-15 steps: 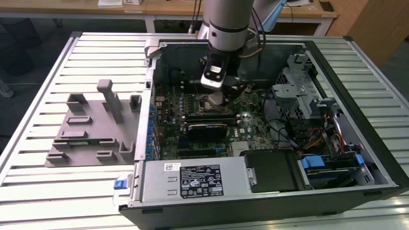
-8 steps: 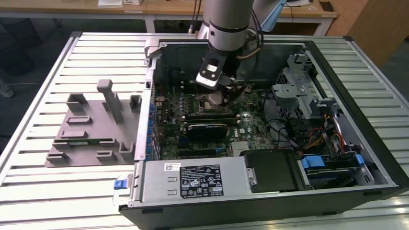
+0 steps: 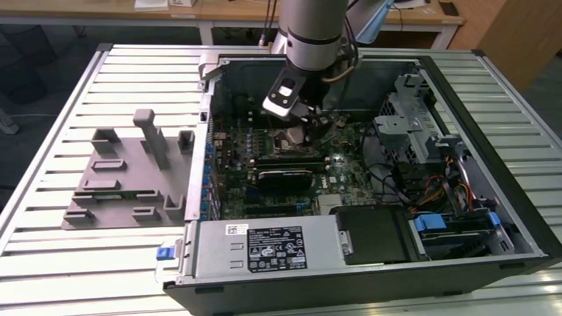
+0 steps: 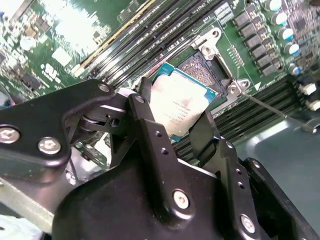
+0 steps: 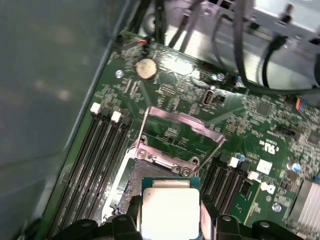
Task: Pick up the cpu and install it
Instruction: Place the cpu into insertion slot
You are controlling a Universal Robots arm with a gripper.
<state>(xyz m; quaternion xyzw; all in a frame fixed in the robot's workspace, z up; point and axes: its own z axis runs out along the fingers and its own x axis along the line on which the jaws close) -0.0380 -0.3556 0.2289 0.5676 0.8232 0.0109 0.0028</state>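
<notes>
Gripper (image 3: 299,117): exterior view, lowered into the open computer case (image 3: 457,92) over the green motherboard (image 3: 347,172). The case lies on a slatted metal table (image 3: 52,105), with a grey parts fixture (image 3: 123,187) at the exterior view's left and a wooden desk (image 3: 228,12) far behind. Second wrist view: fingers (image 4: 147,130) clamped on the cpu (image 4: 180,102), just over the socket (image 4: 202,70). First wrist view: load plate (image 5: 175,132) raised. Status: pickup done; cpu apparently not yet seated.
</notes>
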